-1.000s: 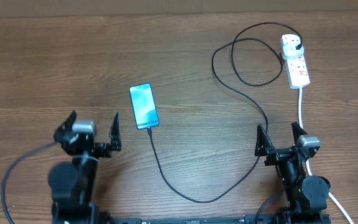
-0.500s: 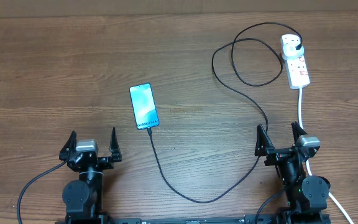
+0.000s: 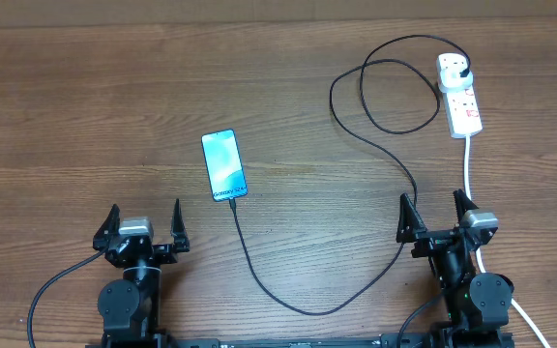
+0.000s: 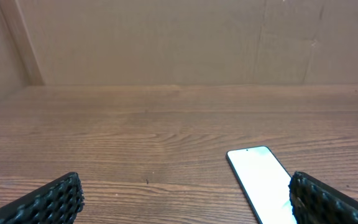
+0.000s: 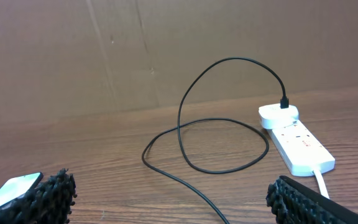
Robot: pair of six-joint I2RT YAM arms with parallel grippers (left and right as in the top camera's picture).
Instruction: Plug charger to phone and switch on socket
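Note:
The phone point(image 3: 223, 165) lies flat on the wooden table, its screen lit, left of centre; it also shows in the left wrist view point(image 4: 258, 180) and at the edge of the right wrist view point(image 5: 14, 190). The charger cable point(image 3: 366, 145) runs from the phone's near end in a loop across the table to its black plug in the socket point(image 3: 460, 95) at the far right; the cable point(image 5: 191, 118) and the socket point(image 5: 296, 144) show in the right wrist view. My left gripper point(image 3: 144, 223) is open and empty, near the front left. My right gripper point(image 3: 434, 216) is open and empty, near the front right.
The socket's thick white cord point(image 3: 469, 164) runs from the strip toward the front right, past my right arm. A cardboard wall point(image 4: 179, 37) stands along the table's far edge.
My left arm has drawn back to the front edge and now faces straight ahead. The right arm, phone and cable have not moved.

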